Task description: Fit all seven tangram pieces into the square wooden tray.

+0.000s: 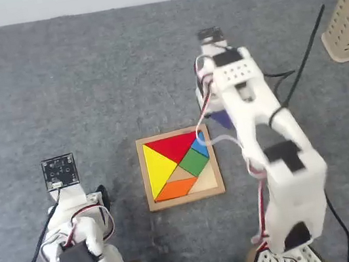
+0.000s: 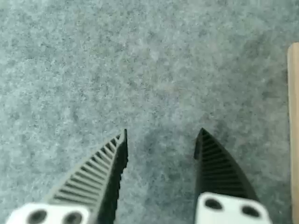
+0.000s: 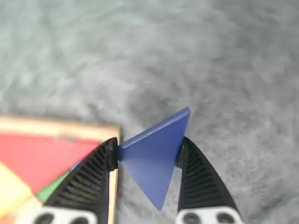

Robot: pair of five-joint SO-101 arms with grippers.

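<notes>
Nearest you, your left tool (image 2: pixel 161 135) hangs wide open over the bare grey worktop (image 2: pixel 140 56), holding nothing, near the wooden tray (image 1: pixel 186 198). The tray's mostly filled: red triangle (image 1: pixel 174 148), yellow triangle (image 1: pixel 159 168), green piece (image 1: pixel 194 161) and orange piece (image 1: pixel 178 187) are in. Can't tell if the tan patches are gaps or plain pieces. Just past the far corner your right tool (image 3: pixel 148 144) is clamped on the blue triangle (image 3: pixel 156 163), so I'd say that one's left to seat
</notes>
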